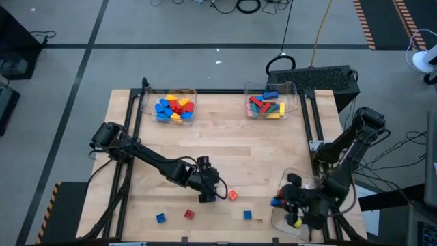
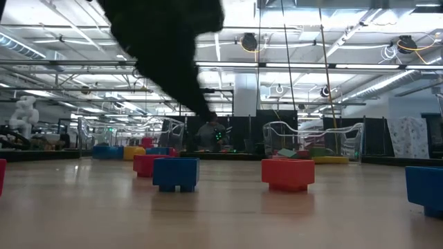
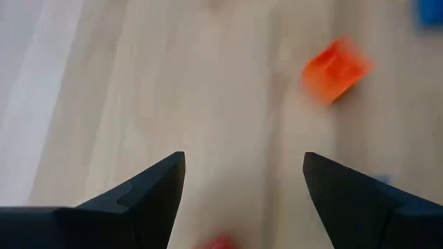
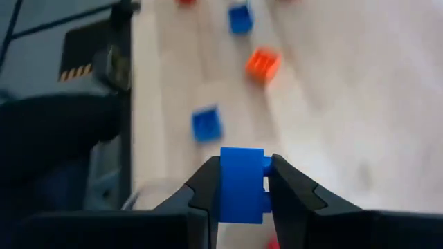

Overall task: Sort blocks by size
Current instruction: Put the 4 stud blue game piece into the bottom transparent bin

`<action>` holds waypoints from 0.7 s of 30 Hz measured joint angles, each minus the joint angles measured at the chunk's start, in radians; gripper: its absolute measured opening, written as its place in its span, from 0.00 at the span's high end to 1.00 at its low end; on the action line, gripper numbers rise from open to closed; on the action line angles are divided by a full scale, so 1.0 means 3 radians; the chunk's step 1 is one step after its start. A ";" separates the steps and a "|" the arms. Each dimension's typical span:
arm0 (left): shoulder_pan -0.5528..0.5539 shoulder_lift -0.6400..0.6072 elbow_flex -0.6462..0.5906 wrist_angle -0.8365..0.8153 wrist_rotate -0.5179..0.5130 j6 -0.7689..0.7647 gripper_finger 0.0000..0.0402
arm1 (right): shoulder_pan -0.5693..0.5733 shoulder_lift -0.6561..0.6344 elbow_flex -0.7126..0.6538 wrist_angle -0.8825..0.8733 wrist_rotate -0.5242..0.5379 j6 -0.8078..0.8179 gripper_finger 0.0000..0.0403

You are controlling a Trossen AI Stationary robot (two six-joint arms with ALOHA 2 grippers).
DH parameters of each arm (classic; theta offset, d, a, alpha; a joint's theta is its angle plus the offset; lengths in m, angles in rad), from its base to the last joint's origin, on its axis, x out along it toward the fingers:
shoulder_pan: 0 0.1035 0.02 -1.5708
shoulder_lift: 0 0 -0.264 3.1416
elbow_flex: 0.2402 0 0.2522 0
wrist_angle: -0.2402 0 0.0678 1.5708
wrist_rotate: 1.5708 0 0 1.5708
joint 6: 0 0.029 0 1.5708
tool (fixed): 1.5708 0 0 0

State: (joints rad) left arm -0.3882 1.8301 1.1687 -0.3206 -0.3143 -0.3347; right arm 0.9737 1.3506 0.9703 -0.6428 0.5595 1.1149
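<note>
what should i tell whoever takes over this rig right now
Left tool: open, empty, low over the near middle of the table, beside an orange block.
Right tool: shut on a blue block, at the near right tray.
Done: both far trays hold blocks.
Left: orange block plus two blue and a red along the near edge.

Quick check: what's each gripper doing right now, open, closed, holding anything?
Left gripper: open, empty, over the table near the orange block.
Right gripper: shut on a blue block, near the table's front right corner.
</note>
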 joint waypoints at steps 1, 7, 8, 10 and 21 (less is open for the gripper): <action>0.0000 0.0000 0.0000 -0.0134 -0.0028 -0.0065 0.27 | 0.0060 0.0000 0.0000 -0.0040 -0.0066 0.0122 0.81; -0.0002 0.0001 -0.0001 -0.0801 -0.0068 -0.0563 0.27 | 0.0422 0.0137 0.0000 -0.0216 -0.0411 0.0866 0.81; -0.0001 0.0002 -0.0001 -0.0878 -0.0073 -0.0619 0.27 | 0.0474 0.0179 0.0000 -0.0260 -0.0437 0.1009 0.80; -0.0007 0.0002 -0.0001 -0.1012 -0.0084 -0.0722 0.27 | 0.0548 0.0291 0.0001 -0.0335 -0.0556 0.1334 0.80; -0.0023 0.0003 -0.0001 -0.1250 -0.0039 -0.0880 0.27 | 0.0870 0.0843 0.0004 -0.0390 -0.1693 0.2589 0.64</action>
State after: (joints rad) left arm -0.3950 1.8309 1.1683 -0.6955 -0.3259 -0.5988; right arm 1.2346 1.6036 0.9714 -0.7599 0.0515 1.8916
